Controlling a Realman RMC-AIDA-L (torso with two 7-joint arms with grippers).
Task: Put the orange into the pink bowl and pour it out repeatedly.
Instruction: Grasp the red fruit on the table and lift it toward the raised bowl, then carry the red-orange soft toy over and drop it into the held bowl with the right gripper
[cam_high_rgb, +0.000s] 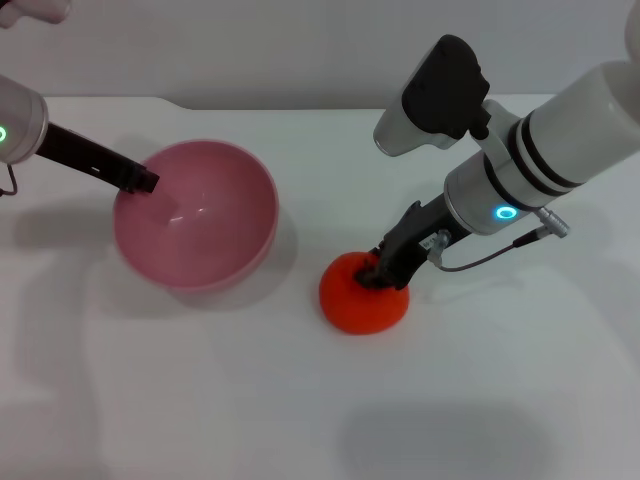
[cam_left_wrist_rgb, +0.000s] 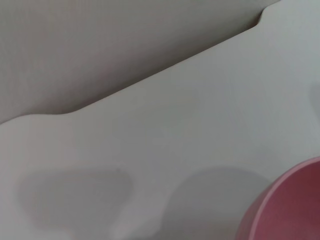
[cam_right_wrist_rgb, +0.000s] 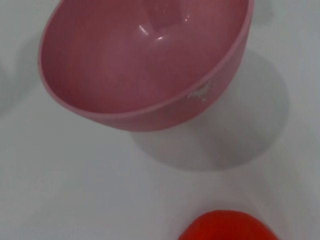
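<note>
One orange (cam_high_rgb: 360, 296) under right claw (cam_high_rgb: 378, 274), apparently gripped; one pink bowl (cam_high_rgb: 195, 214).

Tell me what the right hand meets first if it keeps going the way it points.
The right hand points down at the orange and already seems to touch its top. Beyond the fruit lies only the white table.

My head camera looks forward and down over the white table (cam_high_rgb: 300, 400), taking in the pink bowl (cam_high_rgb: 195, 215) and the orange (cam_high_rgb: 362, 295) from well above. My left wrist camera sits close to the table, catching only an edge of the bowl's wall and the table's far border. My right wrist camera faces the bowl's open mouth from nearby, with the orange's top just at the frame edge. All three views share the bowl.
</note>
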